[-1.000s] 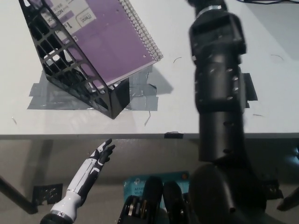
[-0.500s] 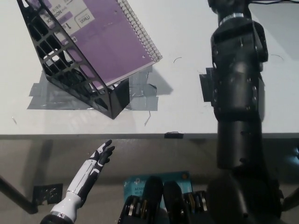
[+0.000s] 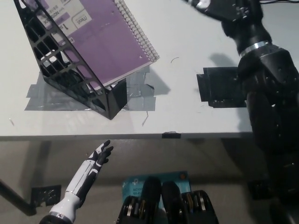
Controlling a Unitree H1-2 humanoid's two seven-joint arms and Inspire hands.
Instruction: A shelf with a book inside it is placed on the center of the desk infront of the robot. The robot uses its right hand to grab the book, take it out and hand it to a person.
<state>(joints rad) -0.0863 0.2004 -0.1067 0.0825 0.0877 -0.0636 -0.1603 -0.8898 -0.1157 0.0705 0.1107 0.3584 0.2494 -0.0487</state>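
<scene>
A white desk (image 3: 196, 116) fills the upper part of the head view, its front edge running across the middle of the picture.

The black right arm (image 3: 271, 93) rises along the right side and reaches up over the desk toward the top edge. Its right hand (image 3: 208, 4) is mostly cut off by the top of the picture, so I cannot tell whether the fingers are open or closed. It is well apart from the book.

A black lattice shelf (image 3: 70, 74) stands tilted at the desk's upper left, fixed to the surface with strips of grey tape (image 3: 140, 95).

Inside the shelf sits the book (image 3: 105, 39), a purple spiral-bound notebook with its wire spine along the right-hand edge. It leans with the shelf, and its lower right corner sticks out past the shelf's open end. White labels show near its top.

A black tape patch (image 3: 219, 86) lies on the desk just beside the right arm, to the right of the shelf.

The white left hand (image 3: 99, 156) rests below the desk edge at lower left, fingers spread apart and holding nothing.

A small black tab (image 3: 170, 135) sits on the desk's front edge.
</scene>
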